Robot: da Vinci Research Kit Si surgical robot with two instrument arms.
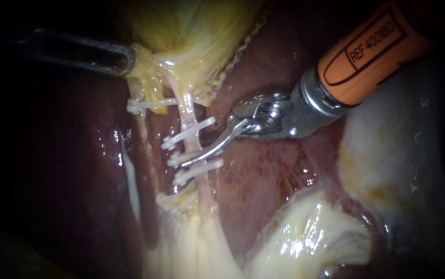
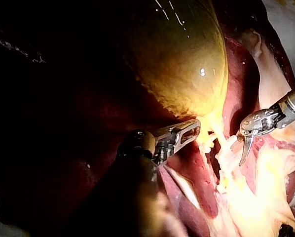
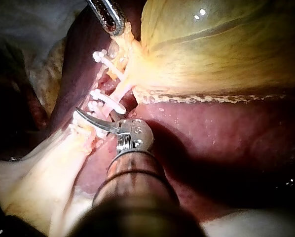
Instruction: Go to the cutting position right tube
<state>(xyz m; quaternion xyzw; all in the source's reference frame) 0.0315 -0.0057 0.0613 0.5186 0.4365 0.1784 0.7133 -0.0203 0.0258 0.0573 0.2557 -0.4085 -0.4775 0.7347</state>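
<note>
Orange-sleeved right instrument [image 1: 195, 153] in from the upper right, steel wrist bent toward the tubes. Blades slightly parted and clamping nothing: the bright one laid across the front of the right tube [image 1: 187, 111], the darker one angled toward that tube's far side. Right tube pink and thin, stretched from the narrow end of the gallbladder [image 3: 226, 49] down into pale fat [image 1: 284, 232], directly at the blades.

White clips [image 1: 190, 132] across the right tube on both sides of the bright blade: one toward the gallbladder, the rest just past the blade toward the fat. Blade tip close against one clip end; contact hard to judge.

Dark left instrument [image 1: 127, 59] well apart from the blades, beyond the tube and up by the gallbladder. Slotted jaws clenched on yellowish tissue at the gallbladder's narrow end, with strands pulled taut from the tip toward the tubes. Single clip [image 1: 152, 105] on the strand beyond the right tube, nearer the left instrument than the blades.

Dark red liver [image 3: 211, 148] under and beside the right instrument's wrist, wet and glistening.
</note>
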